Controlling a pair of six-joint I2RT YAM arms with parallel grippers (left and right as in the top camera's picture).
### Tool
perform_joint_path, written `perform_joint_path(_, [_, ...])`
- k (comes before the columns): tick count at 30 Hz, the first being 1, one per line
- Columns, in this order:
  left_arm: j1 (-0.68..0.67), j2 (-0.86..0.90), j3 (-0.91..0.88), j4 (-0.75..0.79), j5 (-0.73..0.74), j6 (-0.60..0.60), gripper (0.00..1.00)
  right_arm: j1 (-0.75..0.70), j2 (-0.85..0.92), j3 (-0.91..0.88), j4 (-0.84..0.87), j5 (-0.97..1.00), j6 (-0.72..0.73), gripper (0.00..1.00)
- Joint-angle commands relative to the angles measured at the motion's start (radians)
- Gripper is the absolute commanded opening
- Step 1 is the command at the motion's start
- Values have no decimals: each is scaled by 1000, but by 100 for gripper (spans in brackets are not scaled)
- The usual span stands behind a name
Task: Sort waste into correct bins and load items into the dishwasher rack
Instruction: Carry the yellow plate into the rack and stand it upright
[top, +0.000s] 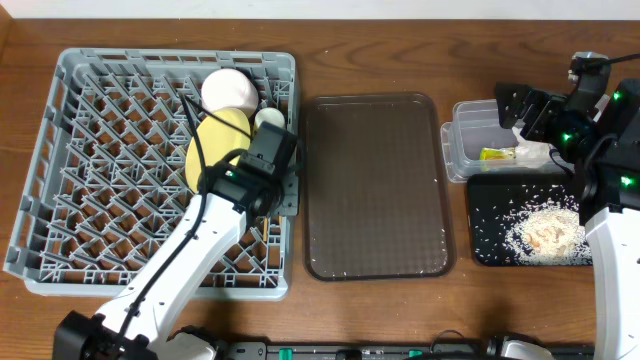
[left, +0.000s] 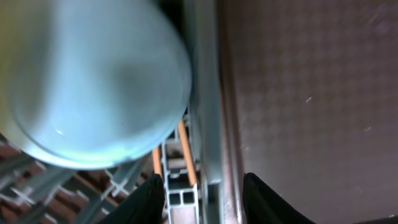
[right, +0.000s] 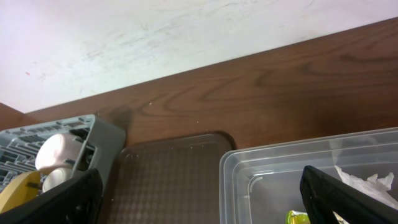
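The dishes stand together at the right side of the dishwasher rack (top: 150, 58) so water could reach them. There is the white cup (top: 228, 88), the small cream cup (top: 268, 118) and the yellow plate (top: 222, 135), which is tipped up on its edge between the pegs. In the left wrist view a pale dish (left: 93, 81) fills the top left, just beside the rack's wall. The wooden chopsticks (left: 185, 152) lie down in the rack by that wall.

The left tool (left: 202, 202) hangs over that edge, about half wide, and I see nothing pinched in it. Its arm reaches up from the near side and bends down at the wrist.

The trash is split into 2 bins. The snack wrapper (top: 497, 154) and the napkin (top: 533, 152) sit in the clear tub (top: 470, 120), and the rice (top: 545, 230) lies in the black tray (top: 490, 215) (food bits kept away from paper, I think).

The right tool (right: 199, 208) is wide and empty, high over the tub, with its arm folded at the right edge of the surface (top: 400, 50). The brown serving tray (top: 375, 180) sits in the middle.
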Motion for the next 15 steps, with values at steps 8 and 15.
perform_joint_path(8, [-2,10,-98,75,122,-51,34,-6,-1,1,-1,-12,-13,99])
perform_joint_path(15, [-22,10,-120,121,122,-51,29,-6,-1,1,-1,-12,-13,99])
